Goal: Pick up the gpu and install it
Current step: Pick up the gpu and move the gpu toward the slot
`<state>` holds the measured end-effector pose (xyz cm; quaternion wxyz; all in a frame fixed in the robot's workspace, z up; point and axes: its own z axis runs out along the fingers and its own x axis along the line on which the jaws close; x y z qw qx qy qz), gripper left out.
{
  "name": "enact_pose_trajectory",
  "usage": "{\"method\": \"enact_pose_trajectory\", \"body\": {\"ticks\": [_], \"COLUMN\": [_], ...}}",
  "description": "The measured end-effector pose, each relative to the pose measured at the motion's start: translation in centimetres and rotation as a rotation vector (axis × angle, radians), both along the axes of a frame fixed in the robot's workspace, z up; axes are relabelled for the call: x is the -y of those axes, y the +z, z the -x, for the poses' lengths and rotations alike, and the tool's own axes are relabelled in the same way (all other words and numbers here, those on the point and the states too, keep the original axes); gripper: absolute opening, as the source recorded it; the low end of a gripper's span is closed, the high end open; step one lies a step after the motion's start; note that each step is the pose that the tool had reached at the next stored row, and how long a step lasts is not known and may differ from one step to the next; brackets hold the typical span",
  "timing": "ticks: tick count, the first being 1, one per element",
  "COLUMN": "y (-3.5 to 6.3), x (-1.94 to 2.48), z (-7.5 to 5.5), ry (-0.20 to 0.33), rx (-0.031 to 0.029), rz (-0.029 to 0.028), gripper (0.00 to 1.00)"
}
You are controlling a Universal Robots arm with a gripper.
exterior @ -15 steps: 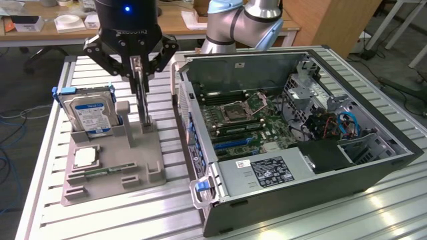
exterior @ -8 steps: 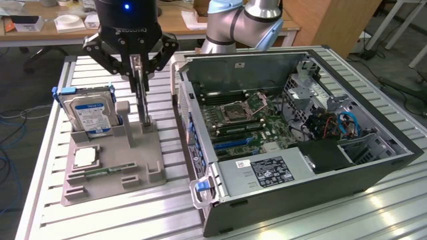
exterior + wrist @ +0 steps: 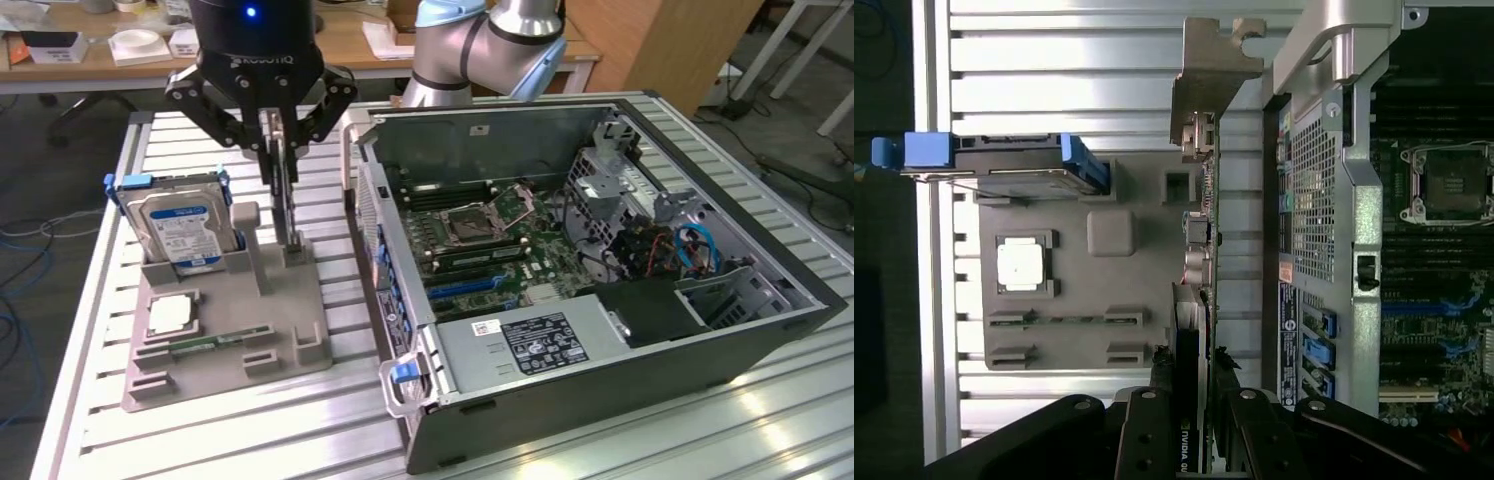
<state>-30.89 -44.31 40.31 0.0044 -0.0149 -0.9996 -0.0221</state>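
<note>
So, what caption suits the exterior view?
Black claw grips thin dark gpu card standing upright at the grey plastic holder, beside an open black computer case.

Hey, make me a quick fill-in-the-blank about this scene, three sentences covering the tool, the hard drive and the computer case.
1. The tool is closed on the thin upright ____.
2. The hard drive standing in the grey holder has a ____ label.
3. The open computer case sits on the exterior view's ____ of the holder.
Missing words: gpu; blue; right.
</note>
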Motion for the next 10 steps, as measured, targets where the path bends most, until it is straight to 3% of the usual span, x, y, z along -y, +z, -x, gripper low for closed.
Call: {"method": "enact_pose_trajectory", "body": {"ticks": [10], "y": [0.23], "x": [0.00], "z": [0.00], "ry": [0.000], "rx": [0.0001], "rz": [0.0002], "gripper": [0.26]}}
